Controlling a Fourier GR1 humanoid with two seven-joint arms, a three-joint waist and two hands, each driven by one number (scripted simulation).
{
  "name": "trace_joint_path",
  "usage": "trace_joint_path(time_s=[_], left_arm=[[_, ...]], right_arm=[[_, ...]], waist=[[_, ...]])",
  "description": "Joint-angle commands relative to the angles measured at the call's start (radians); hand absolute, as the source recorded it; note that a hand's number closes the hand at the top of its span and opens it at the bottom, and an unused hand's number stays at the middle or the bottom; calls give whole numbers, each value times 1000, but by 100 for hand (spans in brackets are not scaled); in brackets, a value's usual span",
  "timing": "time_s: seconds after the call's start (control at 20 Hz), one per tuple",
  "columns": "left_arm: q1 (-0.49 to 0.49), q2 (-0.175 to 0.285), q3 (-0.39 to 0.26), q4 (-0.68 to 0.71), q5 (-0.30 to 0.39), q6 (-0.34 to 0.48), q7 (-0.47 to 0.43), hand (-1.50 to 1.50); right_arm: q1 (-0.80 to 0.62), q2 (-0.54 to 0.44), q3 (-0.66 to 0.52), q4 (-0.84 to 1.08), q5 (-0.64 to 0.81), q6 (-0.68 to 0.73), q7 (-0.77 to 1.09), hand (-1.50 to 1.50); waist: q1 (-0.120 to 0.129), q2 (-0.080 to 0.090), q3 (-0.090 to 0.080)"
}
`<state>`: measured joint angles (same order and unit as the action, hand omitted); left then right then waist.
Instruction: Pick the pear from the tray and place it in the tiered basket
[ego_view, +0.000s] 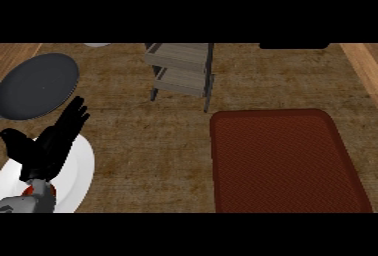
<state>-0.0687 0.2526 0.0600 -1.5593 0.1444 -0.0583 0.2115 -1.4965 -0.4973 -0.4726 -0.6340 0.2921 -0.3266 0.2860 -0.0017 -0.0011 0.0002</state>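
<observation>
Here, the left hand comes up from the lower left corner on its grey forearm. Its black fingers are straight and a little spread, pointing toward the far side of the tabletop, and the thumb sticks out to the left. It holds nothing. The hand lies over a white plate, which sits at the left edge and is partly cut off by it; whether the hand touches the plate cannot be told. Just beyond the fingertips lies a dark grey plate, also at the left edge.

The tiered basket stands at the far middle of the tabletop: two pale grey tiers, stepped one below the other, in a dark frame with thin legs. The red tray, a long rectangle with rounded corners and a woven-looking surface, fills the right side, well apart from the hand. Its far left corner lies just beside the basket's nearest leg.

Where the pear is cannot be told from this view. A small white object shows at the far edge, mostly cut off. The right hand is out of view.
</observation>
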Motion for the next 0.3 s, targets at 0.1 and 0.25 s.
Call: trace_joint_path(time_s=[0.1, 0.25], left_arm=[[30, -12, -1, 24, -11, -10, -36, 0], [72, 1, 9, -39, 6, -30, -26, 0]], right_arm=[[84, -178, -51, -38, -80, 183, -23, -150], [132, -226, -55, -70, -107, 247, -8, -150]], waist=[[1, 1, 0], [5, -1, 0]])
